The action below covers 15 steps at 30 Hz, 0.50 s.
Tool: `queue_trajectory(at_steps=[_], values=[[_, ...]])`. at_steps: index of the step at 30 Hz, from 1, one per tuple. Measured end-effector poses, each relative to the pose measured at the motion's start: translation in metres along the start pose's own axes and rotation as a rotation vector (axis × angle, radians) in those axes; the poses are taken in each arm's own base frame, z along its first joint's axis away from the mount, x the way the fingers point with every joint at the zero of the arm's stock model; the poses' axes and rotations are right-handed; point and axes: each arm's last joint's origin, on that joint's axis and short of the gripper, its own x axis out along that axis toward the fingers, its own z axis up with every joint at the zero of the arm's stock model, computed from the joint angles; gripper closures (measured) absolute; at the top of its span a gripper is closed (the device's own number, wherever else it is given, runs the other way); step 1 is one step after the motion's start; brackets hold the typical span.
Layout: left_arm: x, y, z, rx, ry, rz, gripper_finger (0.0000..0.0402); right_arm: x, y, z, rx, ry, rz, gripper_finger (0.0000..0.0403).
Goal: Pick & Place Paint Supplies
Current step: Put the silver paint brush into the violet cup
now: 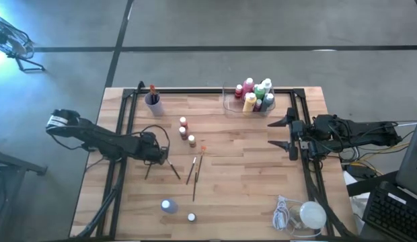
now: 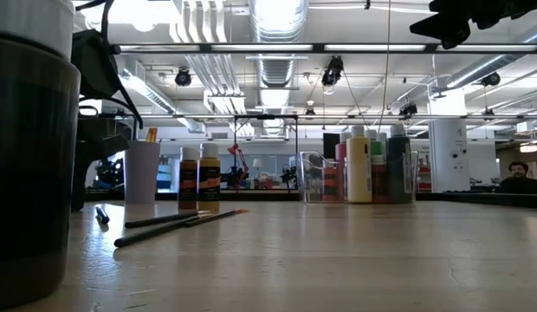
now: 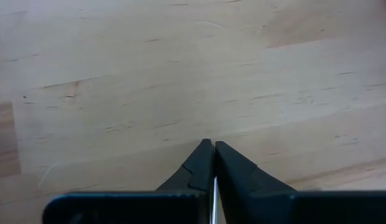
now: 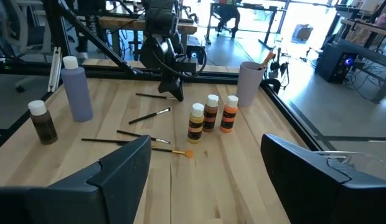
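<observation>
paint supplies, loose on the counter (image 1: pixel 249 188), clock read from the high view, 12 at the far edge

- paintbrushes (image 1: pixel 193 171): five lying flat just left of centre, toward 8 o'clock, two of them nearly touching; a sixth stands in the purple cup (image 1: pixel 153 102) at 11 o'clock. likely light, stiff, thin and prone to roll; take at mid-handle, pinching across the shaft
- small bottles (image 1: pixel 184 132): three upright in a short row at centre, touching or nearly so; capped, probably light and slick-sided, easy to tip; take around the body below the cap
- purple bottle (image 1: pixel 168 206) and smaller brown bottle (image 1: pixel 191 217): one each, toward 6 o'clock
- clear tray (image 1: pixel 229 101) at 1 o'clock: about seven bottles packed together, count uncertain
- left claw (image 1: pixel 161 156): at 9 o'clock among the brushes, tips pressed together; a brush is nipped between them
- right claw (image 1: pixel 285 133): at 3 o'clock, fingers spread, carrying nothing
</observation>
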Motion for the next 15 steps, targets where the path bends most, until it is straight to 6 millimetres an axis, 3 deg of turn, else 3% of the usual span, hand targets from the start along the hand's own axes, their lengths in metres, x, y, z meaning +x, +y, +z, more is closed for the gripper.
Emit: queue_trajectory(at_steps=[15], values=[[-0.0085,-0.0043,0.0042,0.148,-0.027,-0.036,0.0399,-0.0002,0.0,0.0001,0.0,-0.001,0.0,0.0147]])
